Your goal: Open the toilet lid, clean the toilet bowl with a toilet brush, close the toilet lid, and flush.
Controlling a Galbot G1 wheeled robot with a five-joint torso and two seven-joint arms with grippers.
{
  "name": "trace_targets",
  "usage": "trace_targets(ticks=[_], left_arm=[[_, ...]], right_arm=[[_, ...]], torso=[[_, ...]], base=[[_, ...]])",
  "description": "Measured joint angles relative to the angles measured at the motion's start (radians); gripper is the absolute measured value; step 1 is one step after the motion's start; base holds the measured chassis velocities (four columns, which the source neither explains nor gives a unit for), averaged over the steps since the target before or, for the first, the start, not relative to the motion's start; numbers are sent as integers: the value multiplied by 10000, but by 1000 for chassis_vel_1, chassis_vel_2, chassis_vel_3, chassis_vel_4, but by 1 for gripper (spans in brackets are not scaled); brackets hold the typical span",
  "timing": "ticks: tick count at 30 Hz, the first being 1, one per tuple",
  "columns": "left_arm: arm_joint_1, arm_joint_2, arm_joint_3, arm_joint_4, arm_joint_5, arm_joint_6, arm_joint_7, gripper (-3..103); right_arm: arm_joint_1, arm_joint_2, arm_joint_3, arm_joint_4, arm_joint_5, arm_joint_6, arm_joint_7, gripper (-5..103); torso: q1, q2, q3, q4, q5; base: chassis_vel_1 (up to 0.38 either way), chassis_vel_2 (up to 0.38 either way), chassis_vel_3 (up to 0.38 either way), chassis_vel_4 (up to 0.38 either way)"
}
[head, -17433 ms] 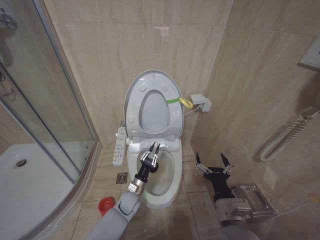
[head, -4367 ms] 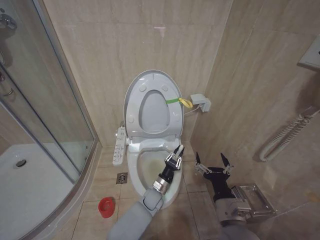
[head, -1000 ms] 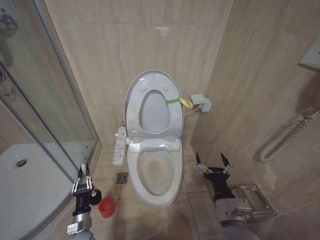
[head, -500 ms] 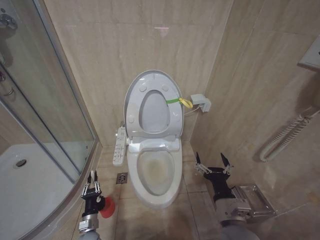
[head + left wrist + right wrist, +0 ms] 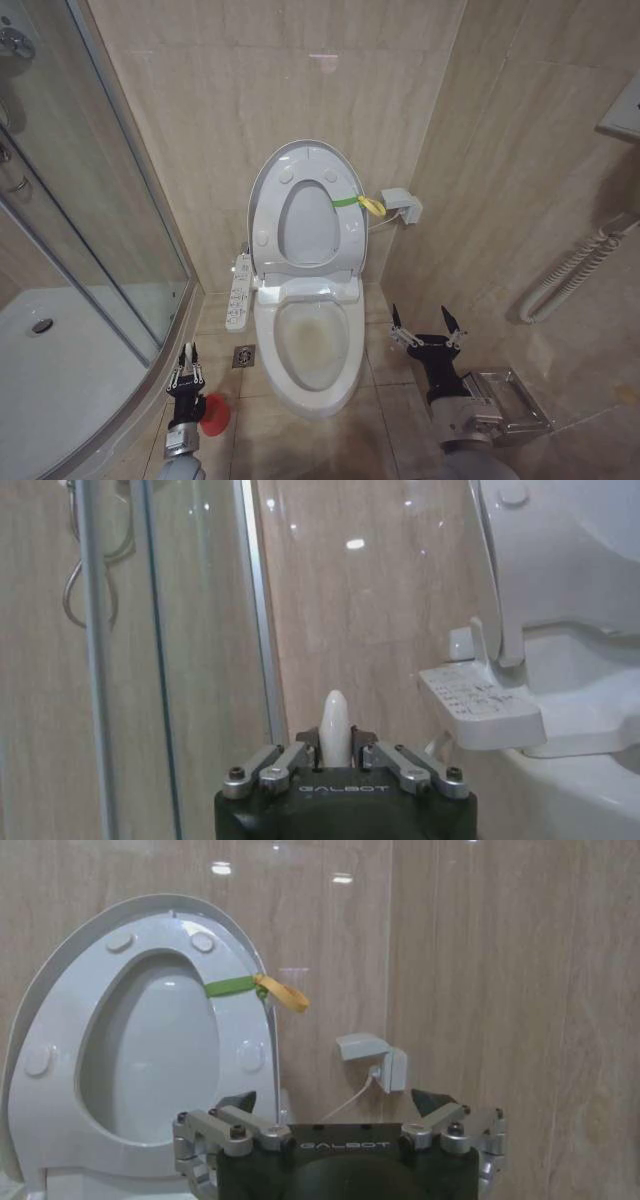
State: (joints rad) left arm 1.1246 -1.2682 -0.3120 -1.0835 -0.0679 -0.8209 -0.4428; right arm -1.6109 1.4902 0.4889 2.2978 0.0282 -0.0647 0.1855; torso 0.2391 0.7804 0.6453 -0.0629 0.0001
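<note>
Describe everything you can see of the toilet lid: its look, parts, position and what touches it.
The toilet lid is a large glossy white oval, plastic by its look. It stands raised, leaning back against the tiled wall, with the ring-shaped seat folded up against its underside. Small round bumpers dot that raised assembly. A green band with a yellow loop wraps one edge. Neither gripper touches it.
</note>
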Motion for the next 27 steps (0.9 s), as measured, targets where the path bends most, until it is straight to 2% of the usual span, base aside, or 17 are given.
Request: trace_targets(ticks=[13, 17, 27], left_arm=[[-816, -223, 229, 931, -229, -10, 337, 21], [-806, -302, 299, 886, -546, -17, 560, 21], [-817, -431, 459, 1393, -612, -20, 837, 21]], right_arm=[[0, 0, 0, 0, 0, 0, 0, 100], [0, 0, 0, 0, 0, 0, 0, 100], [0, 0, 0, 0, 0, 0, 0, 100]], torso=[[0, 0, 0, 0, 0], [0, 0, 0, -1, 0], [0, 0, 0, 0, 0]], base=[[0, 0, 0, 0], [0, 0, 0, 0], [0, 0, 0, 0]])
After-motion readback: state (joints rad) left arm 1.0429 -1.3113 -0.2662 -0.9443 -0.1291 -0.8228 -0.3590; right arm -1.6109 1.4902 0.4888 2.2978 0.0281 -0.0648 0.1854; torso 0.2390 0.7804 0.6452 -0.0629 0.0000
